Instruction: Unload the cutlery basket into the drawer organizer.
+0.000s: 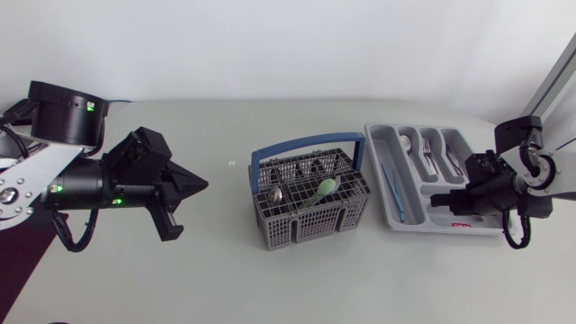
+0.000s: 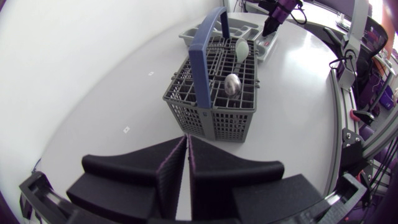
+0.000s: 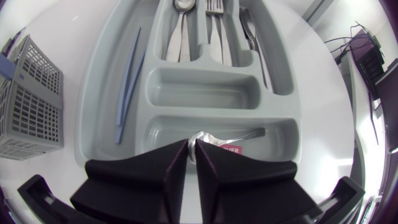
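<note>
Occupying the table's 3 o'clock side, the grey plastic drawer organizer (image 1: pixel 376 148) held sorted cutlery. The grey mesh cutlery basket with a blue handle (image 1: pixel 306 225) stood at centre, part loaded. The right gripper (image 3: pixel 193 146) was clenched on a steel spoon (image 3: pixel 236 134) in the organizer's 6 o'clock crosswise compartment. The spoon's handle ran toward 3 o'clock, along the compartment. The left gripper (image 2: pixel 188 138), clenched and empty, sat at the basket's 9 o'clock.

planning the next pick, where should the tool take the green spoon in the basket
Take the green spoon by its bowl end, likely: it sticks up above the basket rim while the stem sits inside. Come from above, clear of the blue handle.
</note>
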You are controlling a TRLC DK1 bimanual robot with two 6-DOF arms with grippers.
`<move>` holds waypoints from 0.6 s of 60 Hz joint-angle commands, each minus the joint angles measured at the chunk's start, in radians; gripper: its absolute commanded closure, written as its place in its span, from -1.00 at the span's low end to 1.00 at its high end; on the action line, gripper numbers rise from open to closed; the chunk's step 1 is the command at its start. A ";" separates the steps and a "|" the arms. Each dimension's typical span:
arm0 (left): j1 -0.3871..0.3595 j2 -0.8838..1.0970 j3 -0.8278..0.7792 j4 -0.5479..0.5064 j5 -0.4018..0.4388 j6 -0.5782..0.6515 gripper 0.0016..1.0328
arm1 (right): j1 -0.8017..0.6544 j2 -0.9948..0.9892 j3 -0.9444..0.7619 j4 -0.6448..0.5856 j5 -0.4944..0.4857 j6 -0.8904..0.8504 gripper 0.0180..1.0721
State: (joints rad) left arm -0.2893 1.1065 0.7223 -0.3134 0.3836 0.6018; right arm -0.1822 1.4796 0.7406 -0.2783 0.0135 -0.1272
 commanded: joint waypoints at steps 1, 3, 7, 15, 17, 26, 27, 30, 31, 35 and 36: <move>-0.001 0.010 -0.014 0.002 0.005 -0.011 0.63 | 0.020 0.019 -0.030 0.011 0.013 -0.015 0.14; -0.002 0.010 -0.012 0.000 0.005 -0.014 0.63 | 0.021 0.010 -0.030 0.011 0.011 -0.015 -0.06; -0.007 0.009 -0.012 0.000 0.003 -0.017 0.63 | 0.033 -0.007 -0.030 0.002 0.011 -0.019 -0.60; -0.014 0.016 -0.015 0.000 0.003 -0.019 0.63 | 0.076 -0.125 -0.046 -0.027 -0.024 -0.012 -0.90; -0.017 0.024 -0.014 0.000 0.003 -0.023 0.63 | 0.089 -0.159 -0.044 -0.044 -0.056 -0.005 -0.90; -0.033 0.062 -0.017 0.014 0.005 -0.030 0.63 | 0.142 -0.185 -0.020 -0.068 -0.199 0.086 -0.90; -0.037 0.073 -0.018 0.022 0.005 -0.031 0.63 | 0.145 -0.180 -0.021 -0.055 -0.213 0.101 -0.90; -0.040 0.098 -0.018 0.037 0.005 -0.037 0.63 | 0.155 -0.165 -0.017 -0.016 -0.234 0.158 -0.90; -0.040 0.102 -0.018 0.040 0.005 -0.037 0.63 | 0.156 -0.162 -0.015 -0.007 -0.238 0.167 -0.90; -0.059 0.142 -0.014 0.066 0.003 -0.046 0.63 | 0.167 -0.117 0.002 0.056 -0.257 0.232 -0.90; -0.062 0.147 -0.012 0.068 0.003 -0.046 0.63 | 0.174 -0.099 0.022 0.047 -0.250 0.235 -0.90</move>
State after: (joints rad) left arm -0.3332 1.2125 0.7223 -0.2607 0.3836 0.5781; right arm -0.0246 1.3258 0.7223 -0.2520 -0.2329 0.0338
